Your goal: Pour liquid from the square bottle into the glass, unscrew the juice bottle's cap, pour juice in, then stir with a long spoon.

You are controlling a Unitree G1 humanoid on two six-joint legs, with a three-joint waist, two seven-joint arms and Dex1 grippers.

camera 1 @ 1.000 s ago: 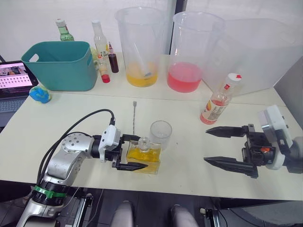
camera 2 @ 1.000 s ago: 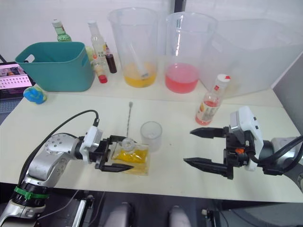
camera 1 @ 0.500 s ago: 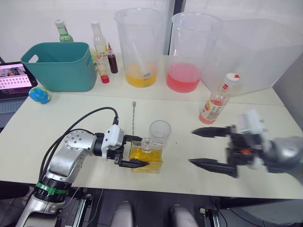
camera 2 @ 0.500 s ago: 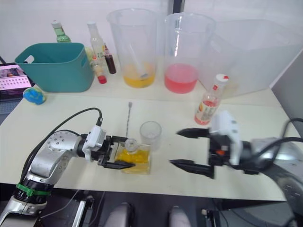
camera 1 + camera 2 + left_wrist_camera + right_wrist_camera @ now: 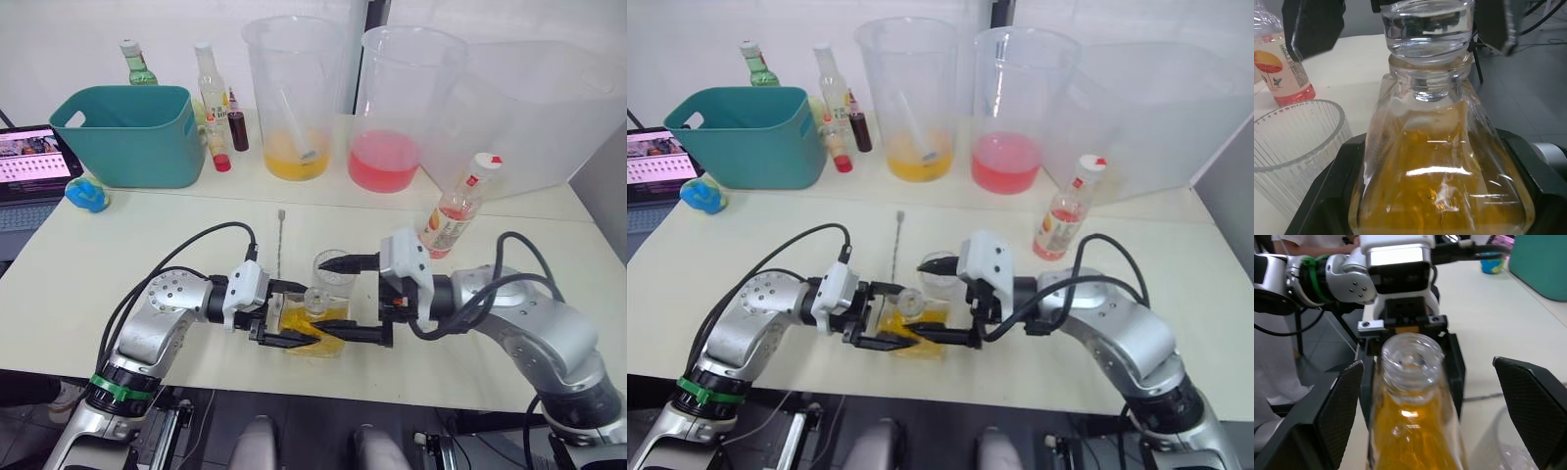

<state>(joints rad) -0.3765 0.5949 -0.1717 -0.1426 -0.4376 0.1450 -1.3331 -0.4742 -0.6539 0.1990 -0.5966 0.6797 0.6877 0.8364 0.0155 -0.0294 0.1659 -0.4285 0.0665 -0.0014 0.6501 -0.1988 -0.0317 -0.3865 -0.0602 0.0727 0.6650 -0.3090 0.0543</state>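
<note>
Glass square bottle (image 5: 315, 323) clamped in left pincer (image 5: 284, 315); right pincer (image 5: 345, 299) apart astride stopper (image 5: 1411, 354); labels unreadable

Both arms reach inward, left end effector (image 5: 284, 313) clamped, right end effector (image 5: 343, 299) spread wide facing it.

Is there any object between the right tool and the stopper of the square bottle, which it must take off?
Nothing visible stands between. The right tool is open, its fingers on either side of the stopper of the square bottle, which the left tool grips.
</note>
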